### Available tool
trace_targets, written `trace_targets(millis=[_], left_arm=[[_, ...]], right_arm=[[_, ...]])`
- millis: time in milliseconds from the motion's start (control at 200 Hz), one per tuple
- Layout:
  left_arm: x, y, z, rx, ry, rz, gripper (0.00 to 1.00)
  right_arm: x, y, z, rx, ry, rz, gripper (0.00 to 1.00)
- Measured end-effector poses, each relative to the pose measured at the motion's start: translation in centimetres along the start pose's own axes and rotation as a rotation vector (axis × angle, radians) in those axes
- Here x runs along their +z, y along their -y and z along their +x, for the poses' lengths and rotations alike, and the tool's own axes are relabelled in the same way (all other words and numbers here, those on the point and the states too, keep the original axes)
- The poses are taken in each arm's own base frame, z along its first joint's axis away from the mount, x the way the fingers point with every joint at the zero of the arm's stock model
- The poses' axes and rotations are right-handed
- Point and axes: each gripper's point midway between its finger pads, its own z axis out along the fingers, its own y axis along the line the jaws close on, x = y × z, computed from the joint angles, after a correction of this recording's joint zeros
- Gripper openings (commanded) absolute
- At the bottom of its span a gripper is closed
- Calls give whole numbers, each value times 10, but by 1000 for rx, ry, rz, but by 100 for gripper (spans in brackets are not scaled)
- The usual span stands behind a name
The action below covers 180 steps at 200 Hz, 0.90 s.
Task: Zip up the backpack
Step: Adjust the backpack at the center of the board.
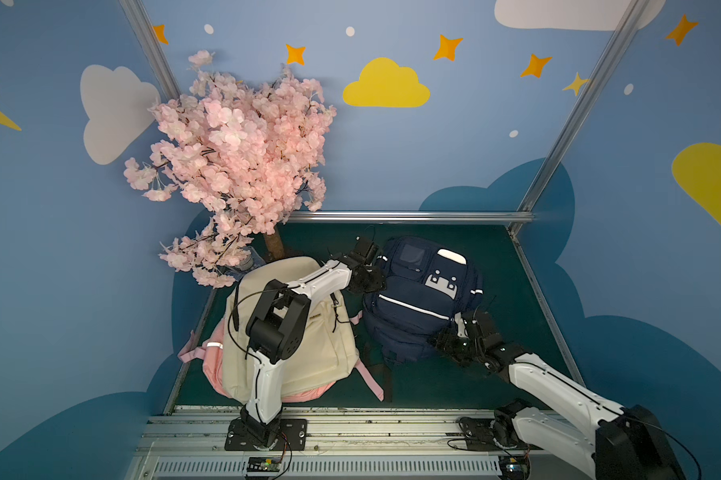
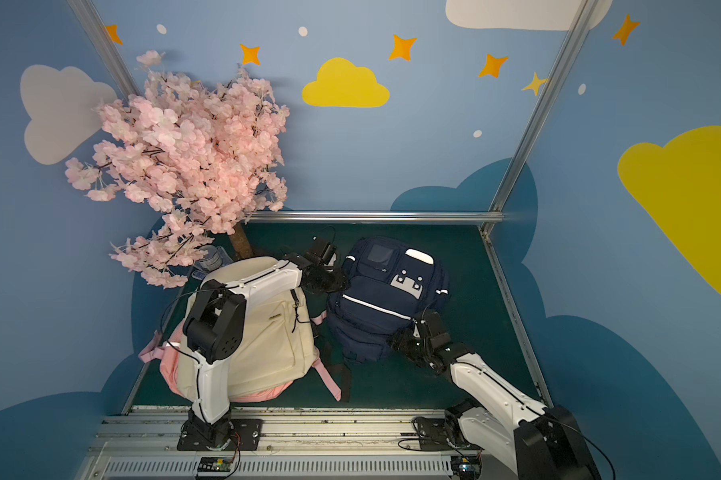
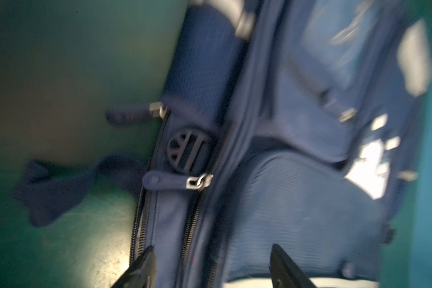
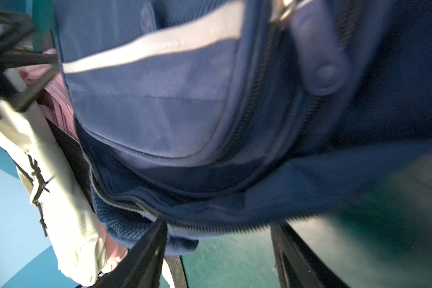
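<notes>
The navy backpack (image 1: 417, 307) lies on the green table (image 1: 425, 386), just beside a cream backpack (image 1: 325, 353). The left gripper (image 3: 212, 249) is at the navy bag's far left side, jaws apart above its zipper tracks, near a zipper pull (image 3: 170, 182). The right gripper (image 4: 218, 232) is at the bag's near right edge, jaws apart, clamping nothing.

Navy backpack (image 2: 386, 299) lies front-up on green mat (image 2: 487, 299). Left gripper (image 2: 339, 282) sits at its far-left edge, right gripper (image 2: 399, 341) at its near-right corner; both part open. Cream backpack (image 2: 267, 345) with pink straps (image 2: 329, 380) lies just beside it, partly under left arm (image 2: 209, 374). Pink blossom tree (image 2: 184, 158) stands in far-left corner.
</notes>
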Motion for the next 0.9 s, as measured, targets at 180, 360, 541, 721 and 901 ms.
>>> trace_targets(millis=[180,360,541,721,901], left_arm=[[16,12,36,37,-51,4,63],[24,42,60,52,-43,51,57],[25,100,99,106,-70,124,58],[15,150,149,187,-170,223,67],[-16,147,129,189,-139,227,73]], right_arm=[[11,9,-9,48,-17,32,61],[-3,35,-46,97,62,152,62],[-36,71,-88,119,189,314,68],[-84,68,-120,51,343,381,74],[-117,31,-127,-87,450,283,82]])
